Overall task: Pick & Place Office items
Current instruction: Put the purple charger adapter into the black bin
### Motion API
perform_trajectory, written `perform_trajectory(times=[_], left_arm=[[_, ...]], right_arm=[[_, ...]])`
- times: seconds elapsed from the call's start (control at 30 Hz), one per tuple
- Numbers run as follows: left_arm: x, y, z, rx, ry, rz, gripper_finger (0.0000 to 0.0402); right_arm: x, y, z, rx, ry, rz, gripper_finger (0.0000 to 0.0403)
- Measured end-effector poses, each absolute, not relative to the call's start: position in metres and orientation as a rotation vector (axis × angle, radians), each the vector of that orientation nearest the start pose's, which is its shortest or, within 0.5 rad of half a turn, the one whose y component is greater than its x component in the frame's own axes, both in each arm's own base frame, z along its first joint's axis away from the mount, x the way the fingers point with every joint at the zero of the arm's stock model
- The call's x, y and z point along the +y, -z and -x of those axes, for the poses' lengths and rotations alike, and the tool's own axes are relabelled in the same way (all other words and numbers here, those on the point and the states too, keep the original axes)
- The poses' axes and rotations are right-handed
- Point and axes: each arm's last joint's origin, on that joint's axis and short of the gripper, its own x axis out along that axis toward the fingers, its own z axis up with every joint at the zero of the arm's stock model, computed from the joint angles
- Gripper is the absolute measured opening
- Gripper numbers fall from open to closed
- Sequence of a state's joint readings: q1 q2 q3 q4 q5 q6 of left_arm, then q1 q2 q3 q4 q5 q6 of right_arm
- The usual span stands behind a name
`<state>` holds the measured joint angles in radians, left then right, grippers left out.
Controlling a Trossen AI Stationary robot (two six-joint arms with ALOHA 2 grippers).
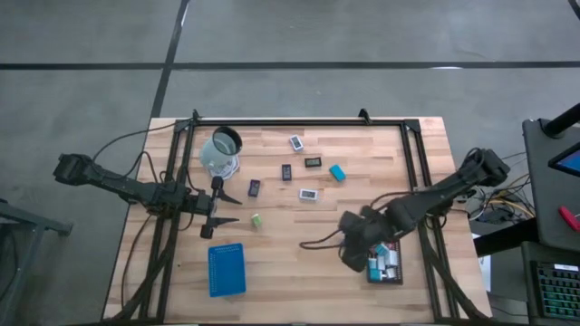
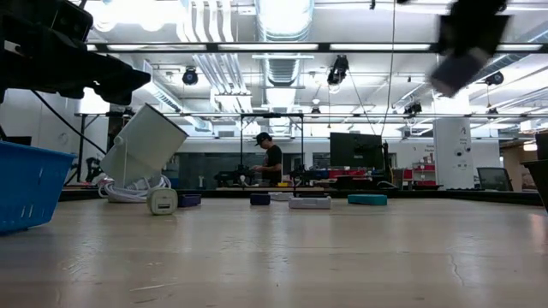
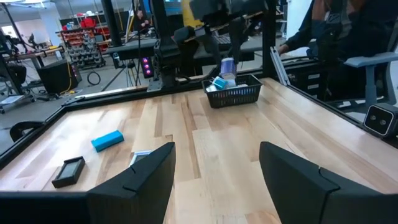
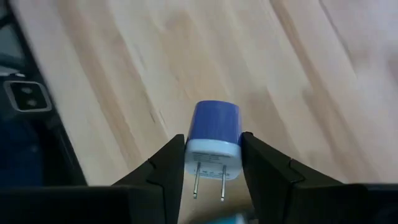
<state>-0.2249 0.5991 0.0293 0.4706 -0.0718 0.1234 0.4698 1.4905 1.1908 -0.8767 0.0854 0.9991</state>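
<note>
The right pincer [image 4: 212, 163] grips a small blue-and-white plug adapter [image 4: 213, 140] between its fingers, prongs toward the wrist, above the bare counter just left of the black tray [image 1: 388, 274] at the counter's [image 1: 299, 263] right front. From overhead that arm hides the adapter and part of the tray. The left pincer [image 1: 232, 207] hangs spread and empty near the tipped clear cup [image 1: 220, 150]. Other small items, including a teal block [image 1: 337, 172], lie scattered mid-counter, labels unreadable.

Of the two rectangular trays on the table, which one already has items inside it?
The black tray beside the right end effector, at the table's right side, holds several small items. The blue tray, on the left arm's side, shows nothing inside.
</note>
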Motion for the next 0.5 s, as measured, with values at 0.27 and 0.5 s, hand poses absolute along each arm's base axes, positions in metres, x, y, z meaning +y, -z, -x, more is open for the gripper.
perform_trajectory(times=[0.27,0.5], left_arm=[[-0.029,-0.161,-0.134,0.089,0.159,-0.138,0.0237],[-0.028,-0.161,-0.134,0.089,0.159,-0.138,0.0237]], right_arm=[[0.140,-0.272,-0.220,1.296,0.462,-0.806,0.0134],[0.158,-0.270,-0.199,1.338,0.575,-0.860,0.0134]])
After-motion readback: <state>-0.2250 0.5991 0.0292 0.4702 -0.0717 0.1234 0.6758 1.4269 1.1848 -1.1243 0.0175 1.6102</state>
